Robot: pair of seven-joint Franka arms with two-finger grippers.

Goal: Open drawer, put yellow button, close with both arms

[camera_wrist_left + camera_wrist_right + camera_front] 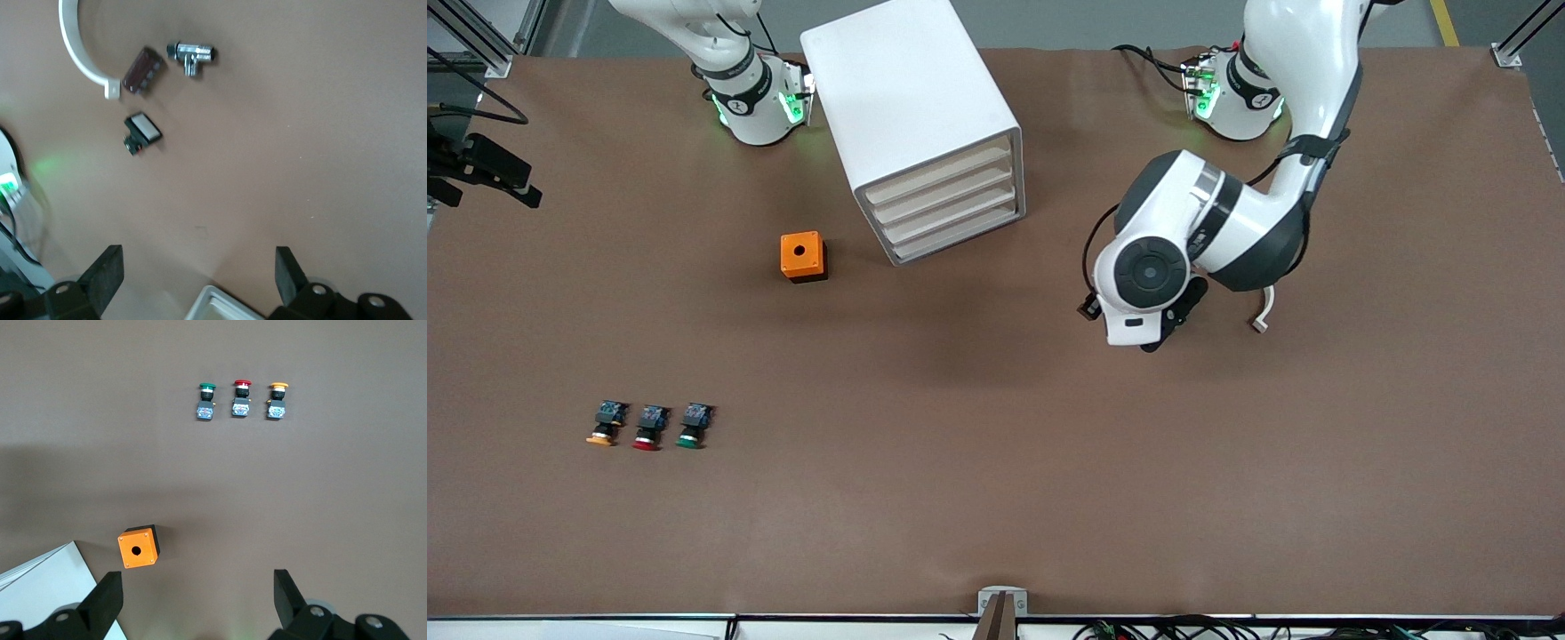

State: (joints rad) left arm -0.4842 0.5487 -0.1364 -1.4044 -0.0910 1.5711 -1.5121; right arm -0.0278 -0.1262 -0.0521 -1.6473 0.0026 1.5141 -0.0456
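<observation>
Brown desk [996, 498], wide and mostly bare. White cabinet [925, 124] sits near the arms' bases, its four-drawer front turned at an angle toward the front camera and the left arm's end; the drawer [941, 174], uppermost of the four, is shut flush with the rest. Left arm reaches out from its base, elbow bent, left hand [1169, 324] hanging over the desk beside the cabinet front, toward the left arm's end; its fingers [100, 277] stand wide apart, nothing between them, a white corner of the cabinet just showing at the edge of its wrist view. Right hand [197, 600] is up high above the desk near its base, looking down, fingers also spread and empty. Orange cube [803, 256] with a hole lies beside the cabinet, toward the right arm's end. The yellow button [605, 425] is well apart from the cabinet, much nearer the front camera, at the right arm's end, end piece in a row with the red button [649, 428] and green button [693, 426], cap pointing toward the front camera. Judgement: drawer pull falls to the left arm, the nearer one; button pick to the right.
</observation>
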